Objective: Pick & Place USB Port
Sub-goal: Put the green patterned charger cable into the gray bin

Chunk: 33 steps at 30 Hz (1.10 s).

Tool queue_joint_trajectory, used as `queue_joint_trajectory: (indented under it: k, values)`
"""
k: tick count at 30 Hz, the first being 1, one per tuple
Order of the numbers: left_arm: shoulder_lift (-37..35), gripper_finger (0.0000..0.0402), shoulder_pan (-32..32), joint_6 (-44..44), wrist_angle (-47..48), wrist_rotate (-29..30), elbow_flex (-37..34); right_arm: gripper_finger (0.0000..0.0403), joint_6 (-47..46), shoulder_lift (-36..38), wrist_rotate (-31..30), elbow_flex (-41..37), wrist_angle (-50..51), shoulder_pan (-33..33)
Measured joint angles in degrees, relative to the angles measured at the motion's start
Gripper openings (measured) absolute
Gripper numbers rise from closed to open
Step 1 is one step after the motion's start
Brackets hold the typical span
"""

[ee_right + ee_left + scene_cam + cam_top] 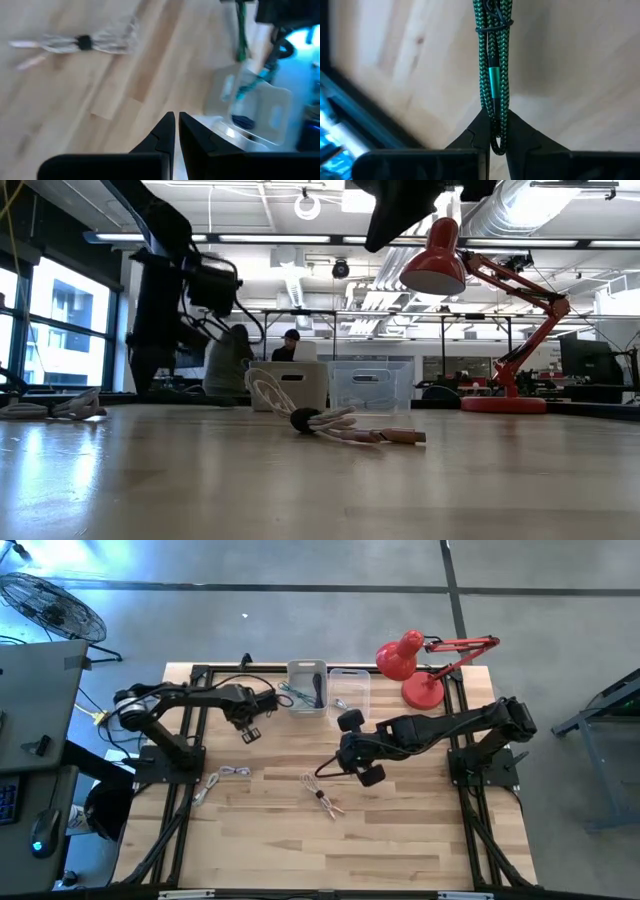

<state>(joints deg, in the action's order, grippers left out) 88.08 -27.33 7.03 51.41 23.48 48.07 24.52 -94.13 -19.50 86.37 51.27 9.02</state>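
Item: green braided USB cable (492, 75), bundled and cinched by a thin dark tie, metallic sleeve midway. It is being pinched between the pressed-together fingers of the left gripper (497, 131), held above the pale wood table (400, 840) near the two bins. Step judged: carry phase; release over the grey bin (306, 688) is called for next. The right gripper (176, 125) is being held empty, jaws together, mid-table. White cable bundles (322, 798) are lying loose.
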Motion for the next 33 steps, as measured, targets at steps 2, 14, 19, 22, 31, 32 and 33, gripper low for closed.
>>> queue_joint_trajectory:
  k: [2, 14, 19, 22, 31, 32, 33]
  values:
    - [-2.92, 0.0025, 0.71, 0.02, 1.7, 1.59, 0.12, 0.0016, 0.65, 0.0, -3.04, 0.0, -0.04, 0.0]
    - [-23.6, 0.0025, 10.93, 5.43, 7.81, 8.39, 5.73, 0.0016, 4.07, 0.0, -24.21, 0.02, -2.99, 0.0]
    - [-27.74, 0.0025, 14.05, 9.23, 5.45, 10.19, 7.47, 0.0016, 3.69, 0.0, -24.99, 0.03, -3.11, -0.02]
    - [-27.98, 0.0025, 14.7, 8.48, -2.56, 9.92, 7.52, 0.0016, 2.2, 0.0, -25.56, 0.03, -3.1, 0.0]
    - [-24.79, 0.0025, 14.6, 5.85, -21.68, 6.0, 7.54, 0.001, 0.83, 0.06, -39.45, 0.04, 0.34, 1.83]
    - [-24.25, 0.0025, 14.59, 6.92, -21.63, 6.57, 7.53, 0.0008, 0.84, 0.25, -41.41, 0.04, 0.95, 2.35]
    - [-23.57, 0.0025, 14.59, 8.17, -21.67, 7.34, 7.52, 0.0006, 0.83, 0.47, -43.11, 0.04, 1.43, 2.86]
